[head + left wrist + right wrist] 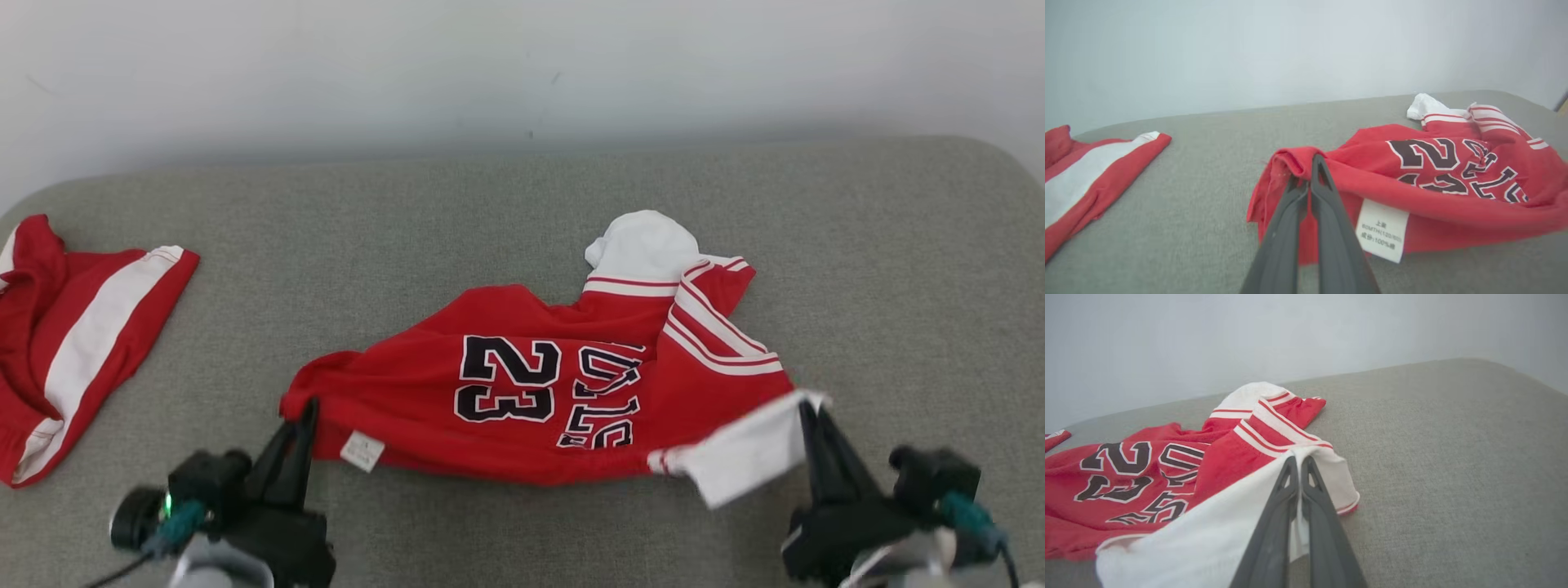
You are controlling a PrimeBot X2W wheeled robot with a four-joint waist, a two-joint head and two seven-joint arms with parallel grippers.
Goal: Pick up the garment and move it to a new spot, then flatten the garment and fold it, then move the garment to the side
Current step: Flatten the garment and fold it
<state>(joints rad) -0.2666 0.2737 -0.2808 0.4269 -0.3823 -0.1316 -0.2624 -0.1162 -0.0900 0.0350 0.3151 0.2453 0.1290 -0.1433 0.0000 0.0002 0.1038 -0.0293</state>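
Note:
The garment [539, 392] is a red jersey with white striped sleeves and a black "23", lying crumpled on the grey cushion [522, 212] near its front middle. My left gripper [307, 410] is shut on the garment's red left corner, seen close in the left wrist view, where the gripper [1306, 173] pinches a red fold beside a white care label [1382, 230]. My right gripper [808, 408] is shut on the white sleeve edge at the garment's right end. The right wrist view shows the gripper [1298, 465] clamped on white cloth [1216, 531].
A second red garment with a white stripe [73, 343] lies at the cushion's left edge. A pale wall [522, 73] rises behind the cushion. Bare grey cushion stretches to the right [1453, 457] and behind the jersey.

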